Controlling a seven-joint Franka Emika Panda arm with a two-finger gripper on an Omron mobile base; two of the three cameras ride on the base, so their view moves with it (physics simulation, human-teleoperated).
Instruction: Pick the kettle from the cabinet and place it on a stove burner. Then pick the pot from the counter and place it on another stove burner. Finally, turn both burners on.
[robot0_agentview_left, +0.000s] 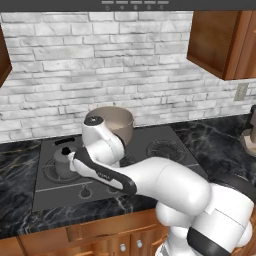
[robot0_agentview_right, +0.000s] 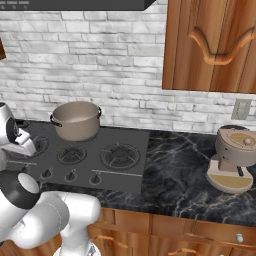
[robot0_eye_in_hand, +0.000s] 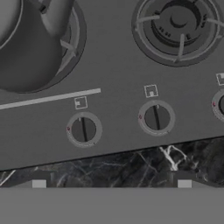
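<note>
From the left base view, the pot (robot0_agentview_left: 116, 122) sits on a back burner of the stove (robot0_agentview_left: 165, 135), and the kettle (robot0_agentview_left: 63, 159) sits on the front left burner.

From the right base view, the pot (robot0_agentview_right: 76, 120) is at the stove's back edge.

In the hand view, the gripper (robot0_eye_in_hand: 111, 184) is wide open and holds nothing, above the knobs (robot0_eye_in_hand: 83, 129) at the stove's front edge. The kettle (robot0_eye_in_hand: 27, 48) is in the top left corner.

Kitchen corner with a white brick wall (robot0_agentview_left: 75, 65) behind the counter (robot0_agentview_right: 185, 165).
Reddish-brown wall cupboards (robot0_agentview_right: 210, 45) hang at the upper right, a pale wall socket (robot0_agentview_right: 242, 108) just beneath; wooden drawers (robot0_agentview_right: 200, 232) run under the counter's front edge, a dark hood (robot0_agentview_left: 135, 4) above.
</note>
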